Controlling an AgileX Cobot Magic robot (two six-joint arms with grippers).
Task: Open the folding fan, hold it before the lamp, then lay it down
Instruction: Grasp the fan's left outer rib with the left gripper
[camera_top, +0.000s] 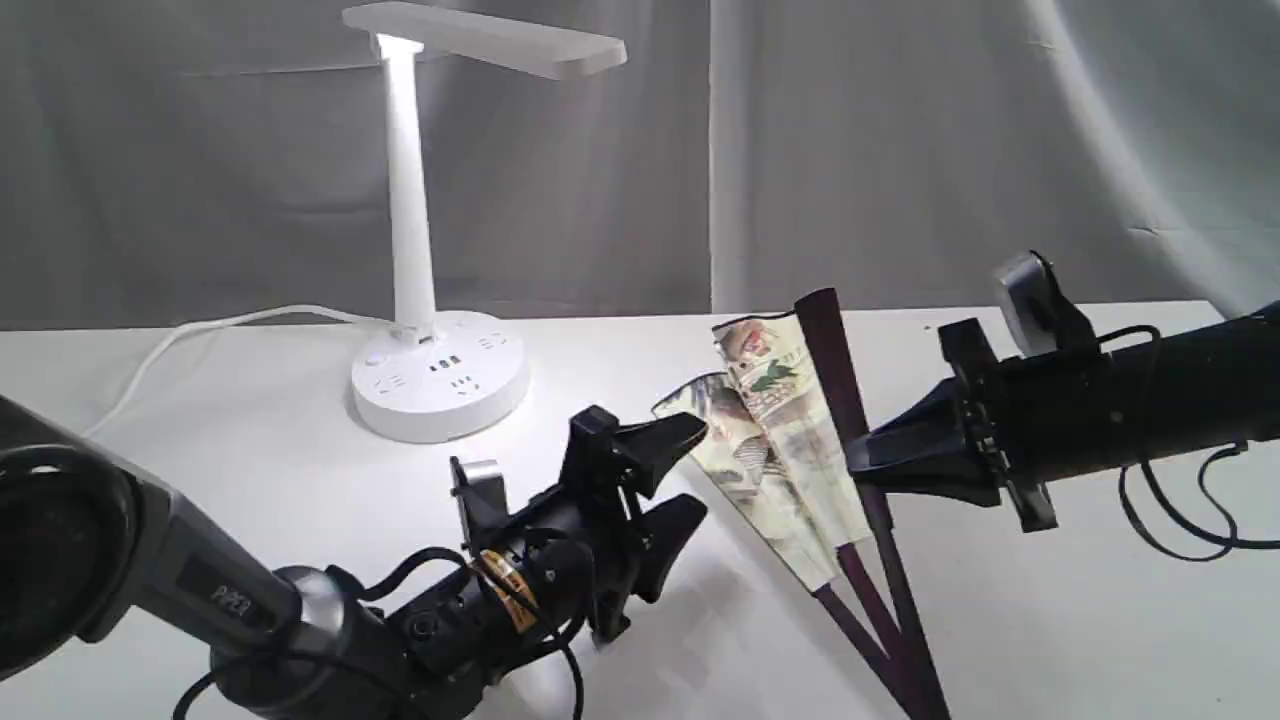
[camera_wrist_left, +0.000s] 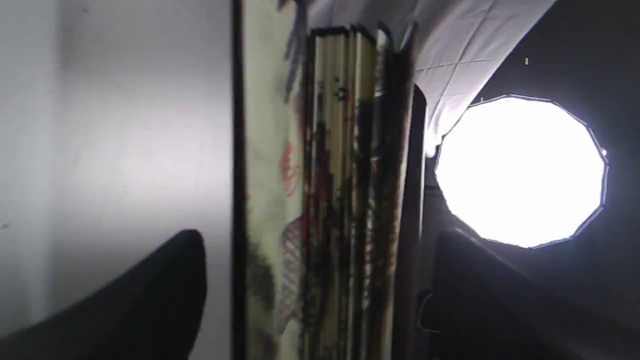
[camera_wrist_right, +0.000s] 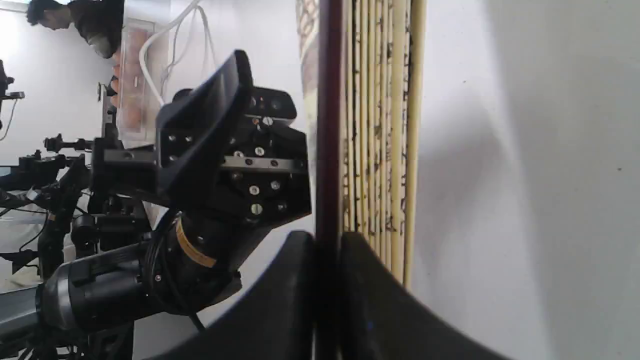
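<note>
Exterior view: you see the pleated cream paper fan (camera_top: 790, 440) with maroon wooden guards, partly spread and tilted, right of the lit white plastic desk lamp (camera_top: 410, 200).
Left wrist view: your left gripper (camera_wrist_left: 322, 237) stands released, fan pleats between its fingers (camera_wrist_left: 150, 300).
Right wrist view: your right gripper (camera_wrist_right: 327, 240) pinches the fan's maroon guard (camera_wrist_right: 327, 125).

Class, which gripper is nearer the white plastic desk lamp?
Left. The left gripper is open in front of the white plastic desk lamp; the right gripper, shut on the pleated paper folding fan, is farther off.
</note>
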